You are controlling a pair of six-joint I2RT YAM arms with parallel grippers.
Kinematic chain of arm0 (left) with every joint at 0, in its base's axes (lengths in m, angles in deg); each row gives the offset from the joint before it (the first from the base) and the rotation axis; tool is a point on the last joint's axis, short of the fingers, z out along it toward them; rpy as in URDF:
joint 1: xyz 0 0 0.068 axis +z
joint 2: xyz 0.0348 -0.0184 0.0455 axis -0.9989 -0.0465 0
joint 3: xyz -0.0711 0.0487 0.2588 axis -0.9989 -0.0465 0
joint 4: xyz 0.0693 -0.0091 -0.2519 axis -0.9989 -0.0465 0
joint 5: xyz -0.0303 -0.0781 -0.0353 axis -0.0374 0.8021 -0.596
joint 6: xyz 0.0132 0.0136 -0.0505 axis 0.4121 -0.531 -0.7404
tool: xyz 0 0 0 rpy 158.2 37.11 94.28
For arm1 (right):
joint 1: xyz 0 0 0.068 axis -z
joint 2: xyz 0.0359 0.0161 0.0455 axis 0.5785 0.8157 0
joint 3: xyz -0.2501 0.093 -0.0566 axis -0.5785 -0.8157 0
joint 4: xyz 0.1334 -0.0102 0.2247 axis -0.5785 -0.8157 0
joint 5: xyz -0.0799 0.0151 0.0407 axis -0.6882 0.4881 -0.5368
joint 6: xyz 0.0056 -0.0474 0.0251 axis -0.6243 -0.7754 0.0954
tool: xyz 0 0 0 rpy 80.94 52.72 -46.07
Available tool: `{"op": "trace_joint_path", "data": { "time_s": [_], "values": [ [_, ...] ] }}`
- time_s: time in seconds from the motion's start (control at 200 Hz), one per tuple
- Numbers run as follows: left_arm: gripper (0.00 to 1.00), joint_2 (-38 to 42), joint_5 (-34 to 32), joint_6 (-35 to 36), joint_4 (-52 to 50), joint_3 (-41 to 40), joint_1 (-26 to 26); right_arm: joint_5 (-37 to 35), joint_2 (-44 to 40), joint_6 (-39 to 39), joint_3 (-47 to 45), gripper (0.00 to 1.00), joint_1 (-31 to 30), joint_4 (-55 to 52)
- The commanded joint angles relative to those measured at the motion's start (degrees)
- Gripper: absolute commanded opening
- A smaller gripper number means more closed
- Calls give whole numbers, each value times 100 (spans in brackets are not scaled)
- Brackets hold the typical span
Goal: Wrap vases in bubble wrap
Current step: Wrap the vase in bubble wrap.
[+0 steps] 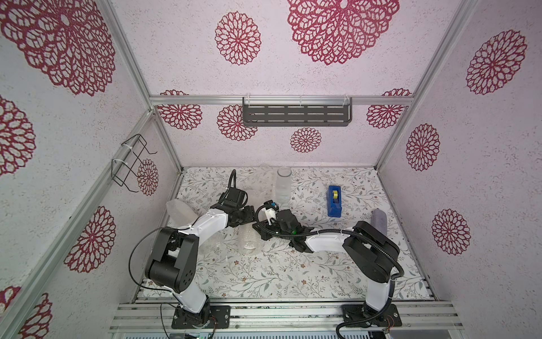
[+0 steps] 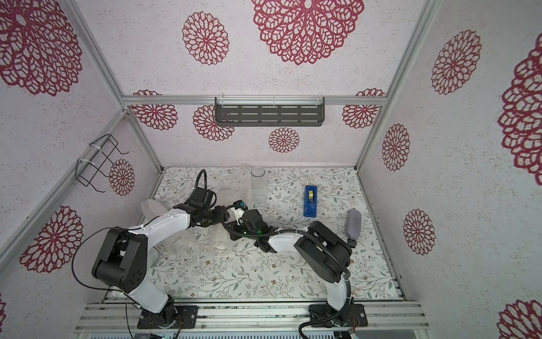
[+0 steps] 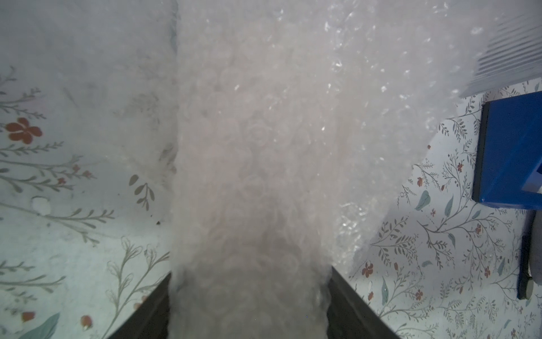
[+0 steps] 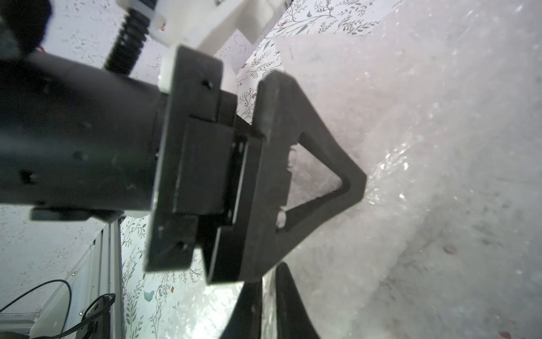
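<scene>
A vase rolled in bubble wrap (image 1: pixel 247 243) lies on the floral table between the two arms. My left gripper (image 3: pixel 250 273) is closing on this wrapped vase (image 3: pixel 252 176), a finger on each side. My right gripper (image 4: pixel 268 278) is beside it and slightly open, with an edge of bubble wrap (image 4: pixel 440 146) in the narrow gap. The left gripper's black finger (image 4: pixel 322 176) is beside the roll just beyond. A clear glass vase (image 1: pixel 284 184) stands upright at the back. Another wrapped vase (image 1: pixel 179 212) leans at the far left.
A blue tape dispenser (image 1: pixel 334 201) sits right of centre at the back. A grey oblong object (image 1: pixel 380 220) stands near the right wall. Loose bubble wrap (image 1: pixel 258 182) lies beside the glass vase. A dark shelf (image 1: pixel 296 115) hangs on the back wall.
</scene>
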Motion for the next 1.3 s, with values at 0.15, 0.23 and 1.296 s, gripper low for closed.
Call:
{"op": "trace_joint_path", "data": {
  "time_s": [0.15,0.23,1.296],
  "values": [
    [62,-105,-75,-35,-182,-97,66,-259,-855,-61,-208,39,64,-234],
    [61,-87,-32,-31,-149,-106,80,-478,-1007,-44,-336,41,187,-357],
    [87,358,1439,-978,1738,-647,330,255,867,-281,1148,26,727,-330]
  ]
}}
